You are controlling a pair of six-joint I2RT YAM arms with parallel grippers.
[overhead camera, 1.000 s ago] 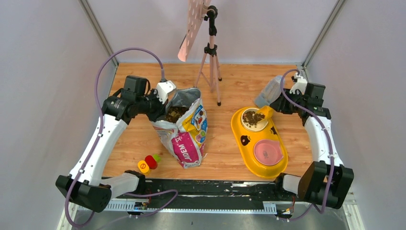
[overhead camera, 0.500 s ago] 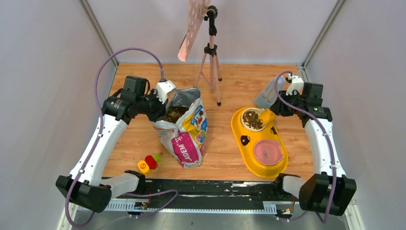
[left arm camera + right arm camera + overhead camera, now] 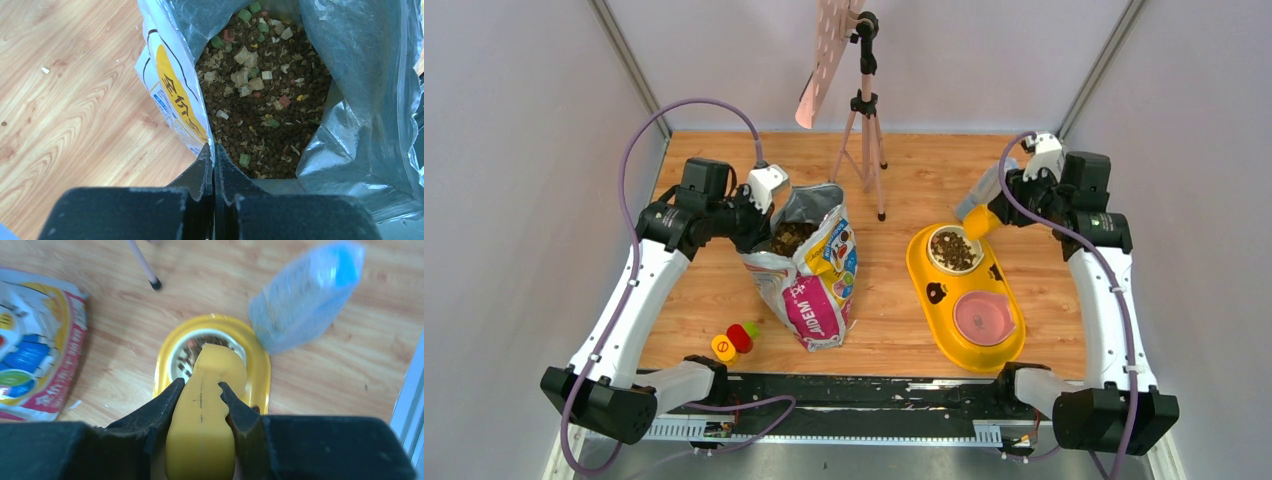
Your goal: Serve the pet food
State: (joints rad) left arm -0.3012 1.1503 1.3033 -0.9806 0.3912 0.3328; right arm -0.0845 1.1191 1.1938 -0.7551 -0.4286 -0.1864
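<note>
The pet food (image 3: 260, 115) fills the open printed bag (image 3: 809, 280), dark brown pellets mixed with pale, green and red bits. My left gripper (image 3: 214, 147) is shut on the bag's near rim and holds the mouth open (image 3: 759, 220). More pellets lie in the white bowl (image 3: 952, 248) at the far end of the yellow feeder (image 3: 939, 290). My right gripper (image 3: 200, 384) is shut on the handle of the yellow scoop (image 3: 210, 390), which hangs above the bowl's far right edge (image 3: 977, 222). The scoop's inside is hidden from me.
The feeder's near end holds a pink bowl (image 3: 982, 317). A clear plastic container stands behind the feeder. A tripod (image 3: 864, 110) with a pink perforated board stands at the back centre. Small red, yellow and green pieces (image 3: 732, 340) lie near the left base.
My right arm has lifted the scoop higher above the bowl's far right edge. The left arm and the bag have not moved.
</note>
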